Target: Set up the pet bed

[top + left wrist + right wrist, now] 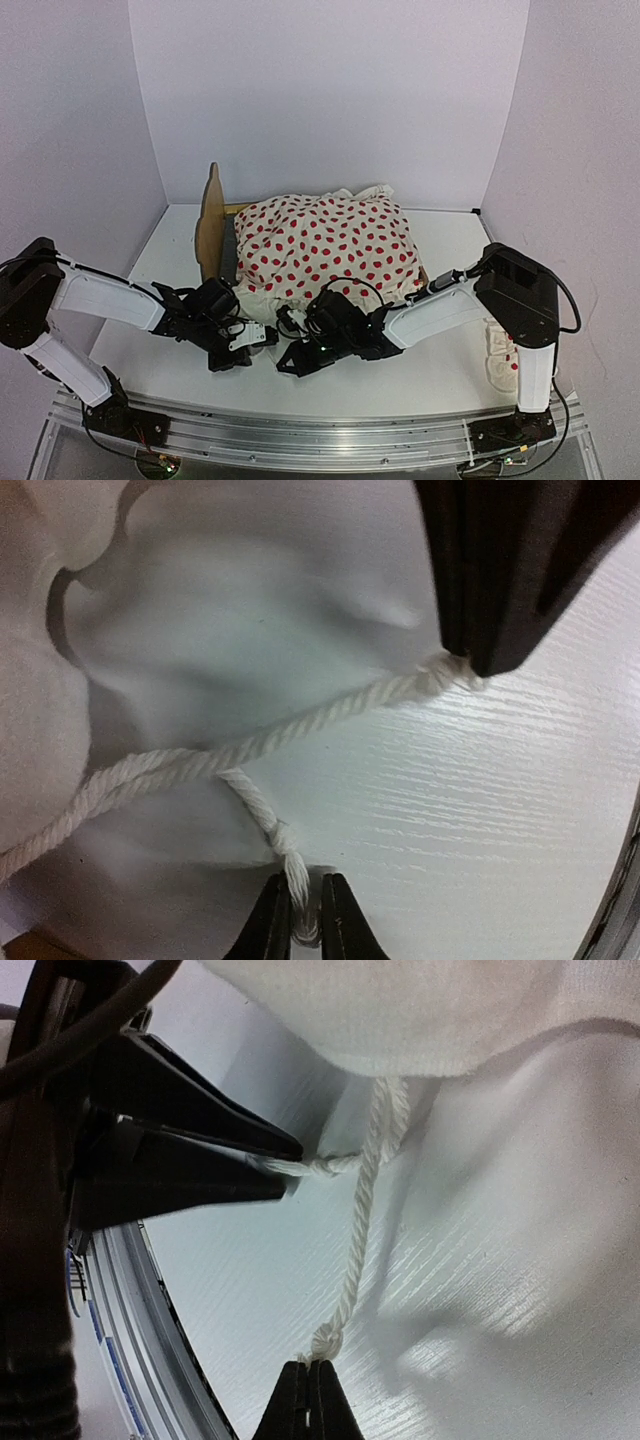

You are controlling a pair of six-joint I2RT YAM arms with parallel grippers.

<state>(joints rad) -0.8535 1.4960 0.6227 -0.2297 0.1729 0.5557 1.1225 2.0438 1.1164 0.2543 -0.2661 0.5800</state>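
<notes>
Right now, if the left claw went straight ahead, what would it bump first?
Probably the white table top just beneath its fingertips, though depth is unclear. The left claw is closing on the knotted end of the cord, which leads toward the white cloth.

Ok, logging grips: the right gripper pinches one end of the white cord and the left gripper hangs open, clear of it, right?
No: the left gripper is closing on the other end of the white cord, per the left wrist view. The right gripper pinches one end.
</notes>
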